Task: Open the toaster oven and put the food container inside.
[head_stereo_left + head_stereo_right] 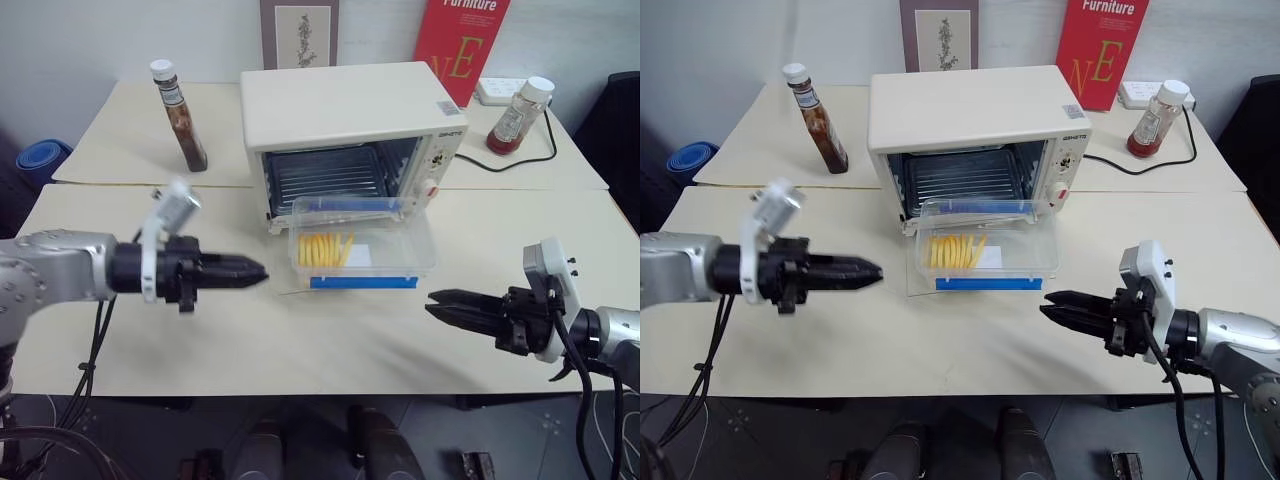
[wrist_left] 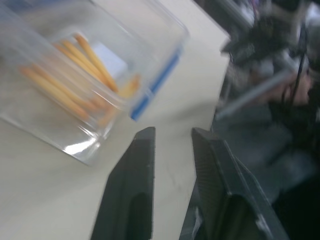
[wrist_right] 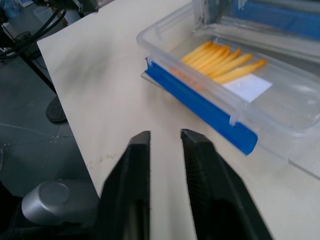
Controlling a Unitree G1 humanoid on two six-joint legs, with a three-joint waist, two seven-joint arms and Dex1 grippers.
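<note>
Food container (image 1: 362, 249) with yellow strips, resting on the lowered glass door of the open toaster oven (image 1: 352, 128), mid-table (image 1: 200, 340). Left pincer (image 1: 255, 270) slightly open, holding nothing, just left of it; right pincer (image 1: 437, 299) slightly open and bare, near its front right corner.

Oven (image 1: 350, 110) mouth: blocked by food box (image 1: 362, 245) resting on the lowered door. Bare tabletop (image 1: 200, 340) left, right and near the box.
</note>
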